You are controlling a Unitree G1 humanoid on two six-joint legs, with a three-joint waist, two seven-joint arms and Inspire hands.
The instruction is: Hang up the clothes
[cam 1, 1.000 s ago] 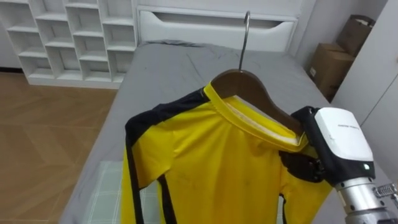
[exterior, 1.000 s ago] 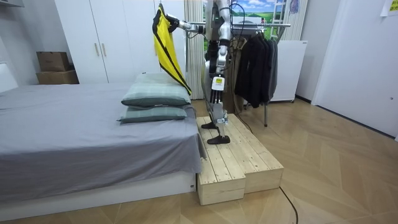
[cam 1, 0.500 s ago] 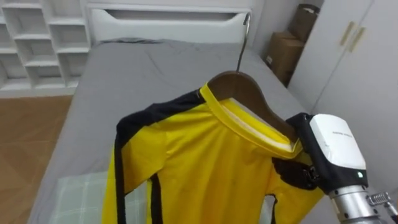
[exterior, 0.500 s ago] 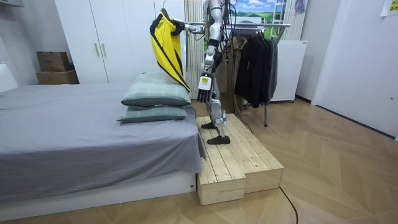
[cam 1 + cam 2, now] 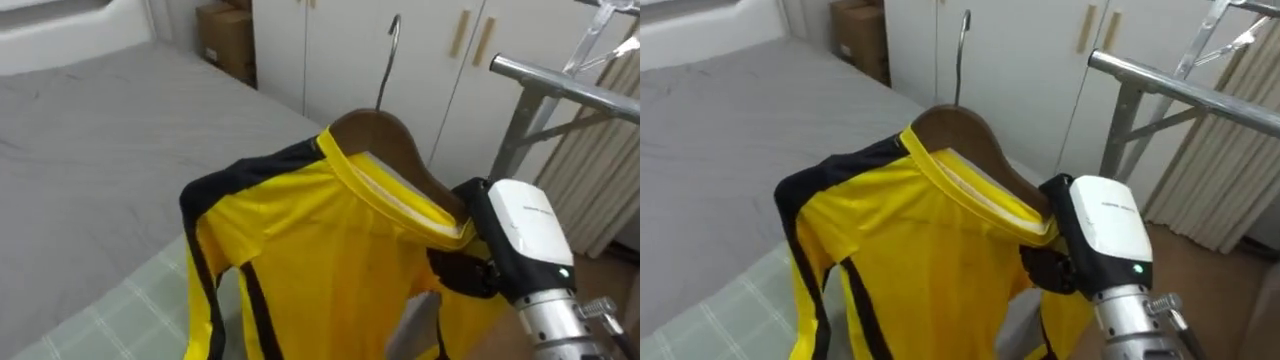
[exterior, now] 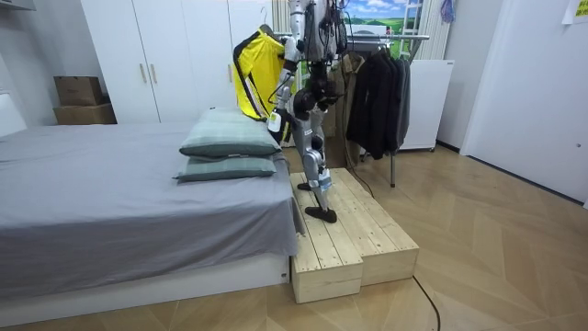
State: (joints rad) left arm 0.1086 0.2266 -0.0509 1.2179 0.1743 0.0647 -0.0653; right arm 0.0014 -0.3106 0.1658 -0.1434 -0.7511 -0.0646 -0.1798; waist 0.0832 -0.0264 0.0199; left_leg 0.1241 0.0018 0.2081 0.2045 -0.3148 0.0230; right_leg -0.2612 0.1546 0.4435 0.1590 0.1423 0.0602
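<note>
The robot has turned from the bed (image 5: pixel 90 110) toward the clothes rack, whose rail (image 5: pixel 560 85) now shows at its upper right, so hooking on looks near. The right hand (image 5: pixel 520 235) is curled round the hanger (image 5: pixel 375 130) at one shoulder, holding the yellow shirt (image 5: pixel 330 260) high. The left hand (image 6: pixel 273 116) hangs low, its state unreadable. Dark clothes (image 6: pixel 377 92) crowd the rail, and the hook points at the wardrobe (image 5: pixel 330 50).

Bright, even room light is falling from above the right hand (image 5: pixel 522 240), gleaming softly on its white back, with the yellow shirt (image 5: pixel 330 260) darkening slightly beneath it.
</note>
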